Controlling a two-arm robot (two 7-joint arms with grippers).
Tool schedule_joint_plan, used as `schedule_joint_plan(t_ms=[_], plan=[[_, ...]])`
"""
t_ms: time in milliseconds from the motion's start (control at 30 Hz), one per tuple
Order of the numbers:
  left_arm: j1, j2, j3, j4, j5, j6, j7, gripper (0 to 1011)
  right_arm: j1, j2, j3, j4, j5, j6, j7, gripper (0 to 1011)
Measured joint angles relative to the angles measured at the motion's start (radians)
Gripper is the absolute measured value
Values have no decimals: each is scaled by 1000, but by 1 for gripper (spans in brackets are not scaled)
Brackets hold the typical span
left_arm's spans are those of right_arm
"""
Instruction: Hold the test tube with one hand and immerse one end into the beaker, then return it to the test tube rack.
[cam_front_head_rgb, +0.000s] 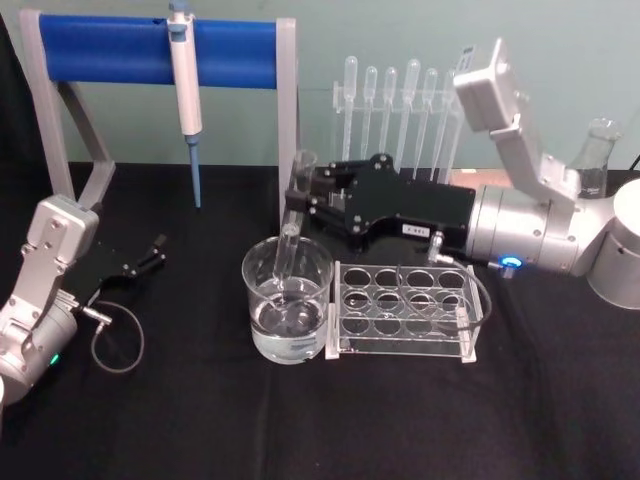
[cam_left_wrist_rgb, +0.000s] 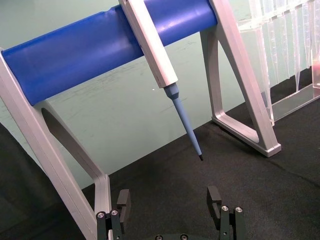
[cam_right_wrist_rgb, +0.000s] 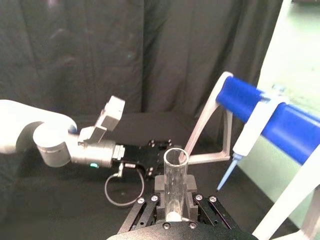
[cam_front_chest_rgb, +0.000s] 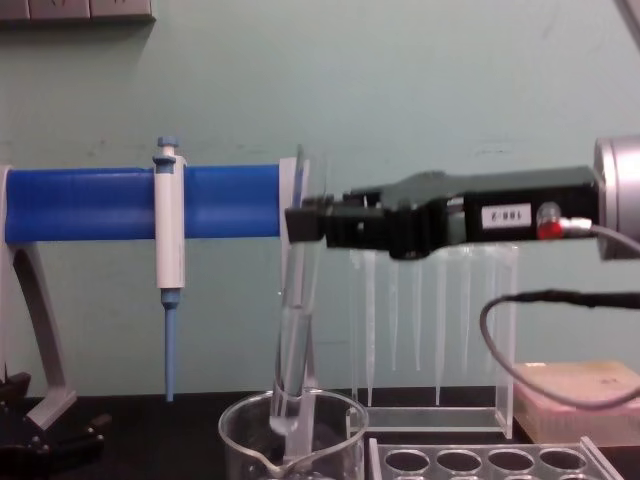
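Observation:
The clear glass test tube (cam_front_head_rgb: 292, 235) stands nearly upright, with its round lower end down inside the wide glass beaker (cam_front_head_rgb: 262, 330). Clear liquid fills the beaker's lower part. My right gripper (cam_front_head_rgb: 297, 200), black on a silver wrist, reaches in from the right and is shut on the tube's upper part, just below its open rim. From the chest, the tube (cam_front_chest_rgb: 298, 310) slants slightly down into the beaker (cam_front_chest_rgb: 245, 430) below the right gripper (cam_front_chest_rgb: 298, 222). In the right wrist view the tube (cam_right_wrist_rgb: 175, 182) stands between the fingers. My left gripper (cam_front_head_rgb: 152, 254) rests open at the table's left.
A clear tube rack (cam_front_head_rgb: 405, 312) with empty holes stands right beside the beaker. Behind the beaker is a blue-bar stand (cam_front_head_rgb: 120, 50) with a white-and-blue pipette (cam_front_head_rgb: 186, 90) hanging from it. Plastic pipettes (cam_front_head_rgb: 395, 100) stand at the back, and a flask (cam_front_head_rgb: 597, 150) sits far right.

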Motion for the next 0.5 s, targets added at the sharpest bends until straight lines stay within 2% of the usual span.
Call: schedule_joint_plan(t_ms=[267, 500], plan=[[0, 0, 0, 0, 0, 0, 0, 1000, 5, 33, 31, -28, 42, -8, 2, 242], [0, 0, 0, 0, 0, 0, 0, 1000, -17, 109, 82, -61, 92, -39, 22, 242]])
